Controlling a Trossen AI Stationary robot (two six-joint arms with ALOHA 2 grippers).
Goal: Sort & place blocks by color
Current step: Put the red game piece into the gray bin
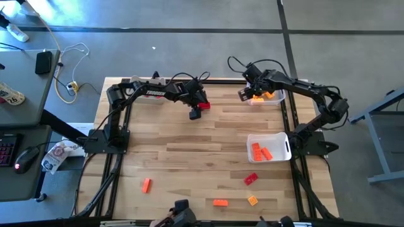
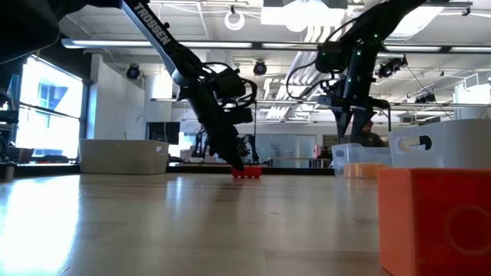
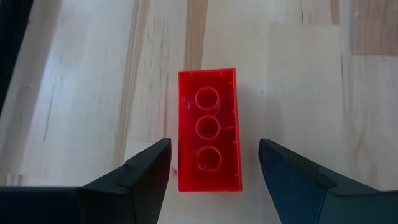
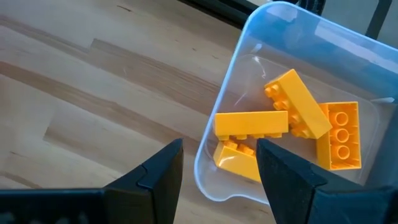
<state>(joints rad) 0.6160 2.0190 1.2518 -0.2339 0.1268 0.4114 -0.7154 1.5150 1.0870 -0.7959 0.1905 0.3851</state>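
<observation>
Left gripper (image 3: 214, 168) stands open astride the red block (image 3: 208, 137) near the bench's far edge; an off-centre close could twist it away. Right gripper (image 4: 219, 163), open, hovers at the yellow bin's (image 4: 214, 115) rim.

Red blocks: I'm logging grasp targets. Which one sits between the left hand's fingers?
The red block at the table's far middle, between the open left hand; the other red block lies loose near the white bin.

A grey concrete floor (image 1: 189, 44) surrounds the wooden table (image 1: 189, 151), a desk (image 1: 19, 94) with a mouse (image 1: 25, 157) stands alongside, and ceiling lights (image 2: 291, 11) and a bright window (image 2: 46, 107) illuminate the room.
</observation>
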